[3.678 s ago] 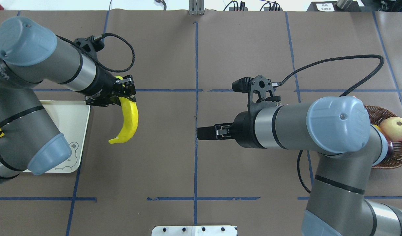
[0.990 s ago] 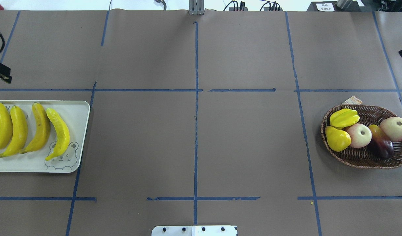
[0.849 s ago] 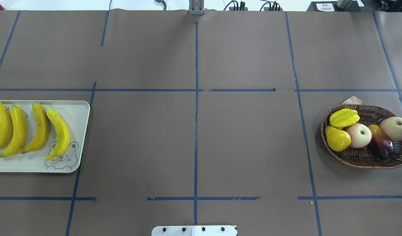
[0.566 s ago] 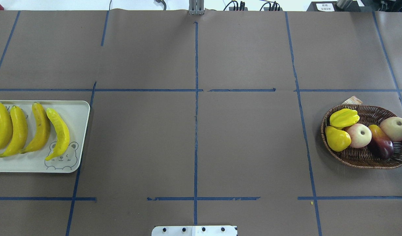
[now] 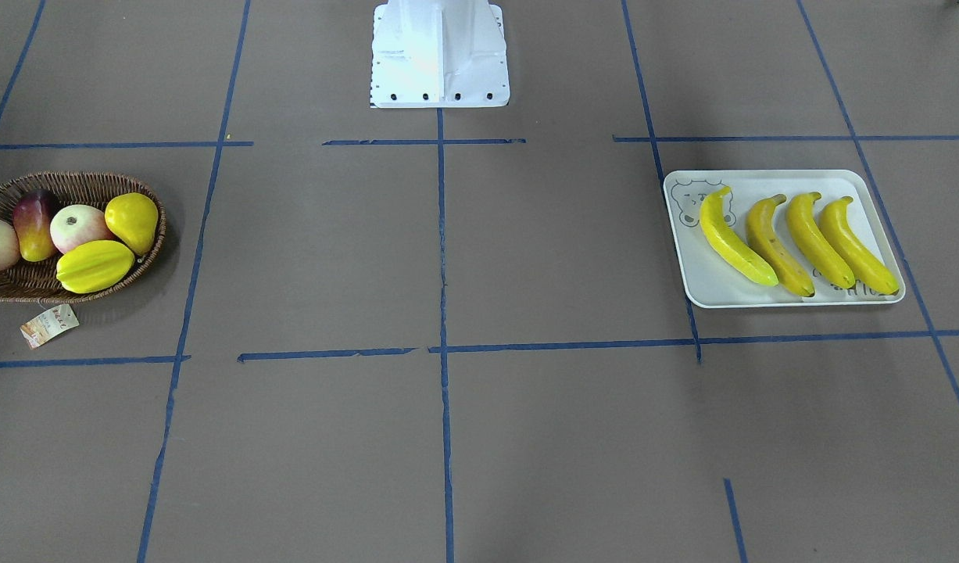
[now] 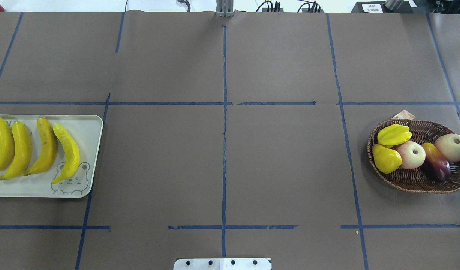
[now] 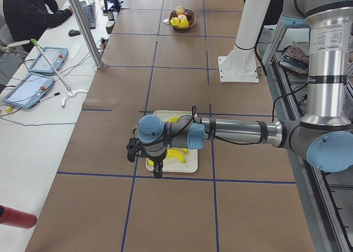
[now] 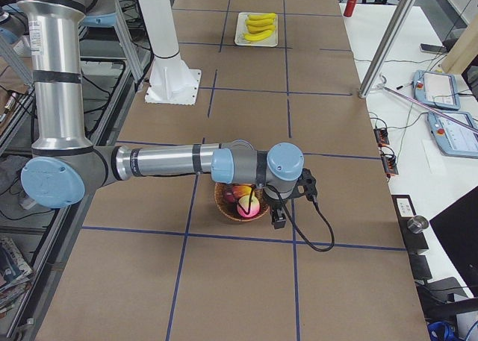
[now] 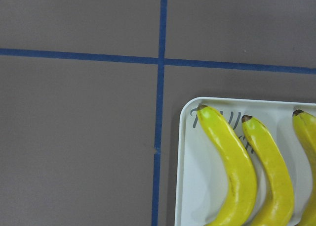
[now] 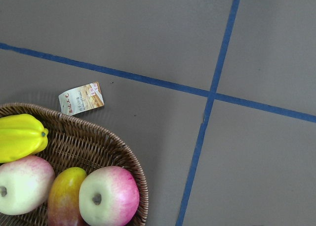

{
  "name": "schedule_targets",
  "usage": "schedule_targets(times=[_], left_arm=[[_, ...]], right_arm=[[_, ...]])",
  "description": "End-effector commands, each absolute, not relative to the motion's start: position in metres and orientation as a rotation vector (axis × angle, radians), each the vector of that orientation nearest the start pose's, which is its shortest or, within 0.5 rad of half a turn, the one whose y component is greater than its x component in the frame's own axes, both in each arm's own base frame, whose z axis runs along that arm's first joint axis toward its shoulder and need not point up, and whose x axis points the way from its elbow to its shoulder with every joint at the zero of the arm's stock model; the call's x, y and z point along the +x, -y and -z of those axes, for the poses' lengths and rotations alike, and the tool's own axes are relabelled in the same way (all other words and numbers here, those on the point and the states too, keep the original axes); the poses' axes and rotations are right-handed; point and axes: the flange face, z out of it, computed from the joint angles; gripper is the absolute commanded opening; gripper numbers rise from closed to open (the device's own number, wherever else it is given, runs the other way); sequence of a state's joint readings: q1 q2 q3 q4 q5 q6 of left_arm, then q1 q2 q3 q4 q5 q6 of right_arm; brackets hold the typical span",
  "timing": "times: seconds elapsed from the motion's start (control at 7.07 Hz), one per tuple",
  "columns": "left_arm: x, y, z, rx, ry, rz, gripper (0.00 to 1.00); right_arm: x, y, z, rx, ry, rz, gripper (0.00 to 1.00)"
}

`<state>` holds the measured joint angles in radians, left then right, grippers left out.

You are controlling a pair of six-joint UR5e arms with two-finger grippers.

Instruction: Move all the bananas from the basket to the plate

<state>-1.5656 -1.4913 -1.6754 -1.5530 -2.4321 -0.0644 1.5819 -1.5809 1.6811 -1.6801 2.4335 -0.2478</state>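
Four bananas [image 6: 69,150] on plate [image 6: 89,131], blue-taped brown tabletop [image 6: 282,161]

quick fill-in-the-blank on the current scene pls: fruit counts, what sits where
1. The plate holds ___ bananas.
2. The basket holds ___ apples.
3. The squat yellow fruit beside the starfruit is a ___.
4. The paper tag lies just outside the ___.

Missing words: four; two; pear; basket.

Plate [image 6: 91,150] L end, basket [image 6: 413,185] R end outside overhead frame; left pincer [image 7: 157,173], right pincer [image 8: 278,221] state unclear.
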Motion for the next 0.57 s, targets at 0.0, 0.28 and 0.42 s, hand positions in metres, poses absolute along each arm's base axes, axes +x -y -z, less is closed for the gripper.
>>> schedule_targets(times=[0.0, 0.28, 0.42], left_arm=[[-0.062, 0.454, -0.649, -0.028, -0.854, 0.061, 1.0], [-0.062, 0.453, -0.65, -0.033, -0.853, 0.07, 1.0], [-0.062, 0.455, -0.649, -0.036, -0.854, 0.082, 1.0]], right_arm=[[0.068, 0.472, -0.629, 0.08, 0.854, 0.198, 1.0], [0.083, 0.459, -0.658, 0.035, 0.86, 0.14, 1.0], [0.096, 0.451, -0.677, 0.015, 0.863, 0.098, 1.0]])
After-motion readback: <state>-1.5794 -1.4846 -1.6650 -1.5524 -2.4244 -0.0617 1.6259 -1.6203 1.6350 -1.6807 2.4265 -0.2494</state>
